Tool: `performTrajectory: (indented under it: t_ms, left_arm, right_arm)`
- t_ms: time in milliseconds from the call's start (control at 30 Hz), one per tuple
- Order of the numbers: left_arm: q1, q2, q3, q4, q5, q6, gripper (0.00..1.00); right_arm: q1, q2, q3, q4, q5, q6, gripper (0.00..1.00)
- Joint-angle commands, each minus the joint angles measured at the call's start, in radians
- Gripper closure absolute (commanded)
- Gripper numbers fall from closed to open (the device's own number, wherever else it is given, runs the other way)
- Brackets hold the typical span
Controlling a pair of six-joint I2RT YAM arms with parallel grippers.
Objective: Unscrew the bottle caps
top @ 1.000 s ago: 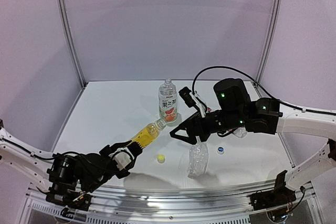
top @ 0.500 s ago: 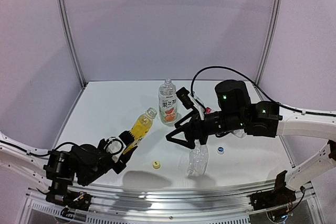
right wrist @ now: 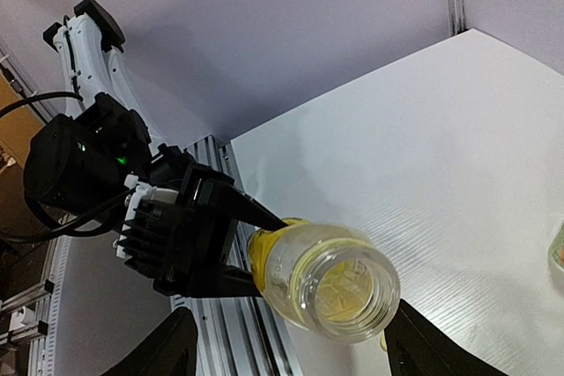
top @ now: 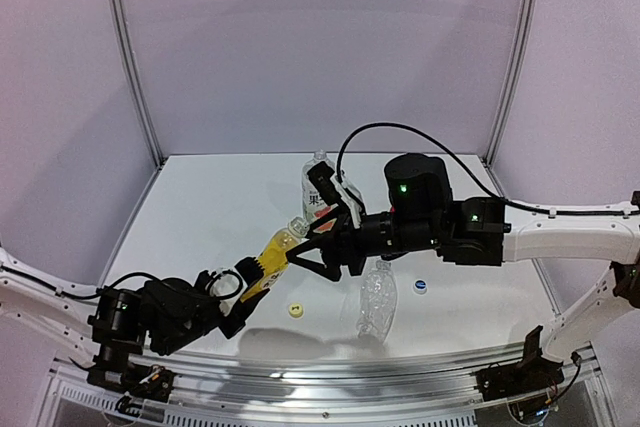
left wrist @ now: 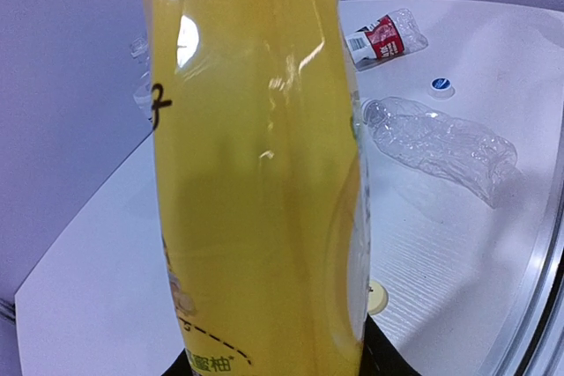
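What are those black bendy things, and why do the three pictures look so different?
They are two robot arms with pinching fingers. One picture looks down from above; the other two come from little cameras on the wrists. The left gripper holds the yellow bottle, its cap already off. The right gripper is open, close to its mouth. On the white table lie a yellow cap, a blue cap, a squashed clear bottle and a red-label bottle; a fruit-label bottle stands at the back.
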Motion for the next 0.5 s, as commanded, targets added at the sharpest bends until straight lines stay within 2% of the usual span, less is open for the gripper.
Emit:
performTrajectory:
  t_ms: [0, 133, 333, 467]
  left_arm:
    - [0.008, -0.003, 0.007, -0.011, 0.032, -0.018, 1.0]
    - [0.007, 0.002, 0.013, -0.018, 0.042, -0.019, 1.0]
    - [0.006, -0.014, 0.008, -0.019, 0.04, -0.02, 1.0]
    - [0.005, -0.019, 0.008, -0.018, 0.041, -0.019, 1.0]
  right_arm:
    - [0.003, 0.003, 0.034, 0.05, 0.029, 0.01, 0.27]
    - [0.004, 0.027, 0.056, 0.045, 0.022, 0.015, 0.34]
    - [0.004, 0.056, 0.077, 0.031, 0.016, 0.02, 0.57]
    - [0.004, 0.067, 0.084, 0.011, 0.034, 0.022, 0.62]
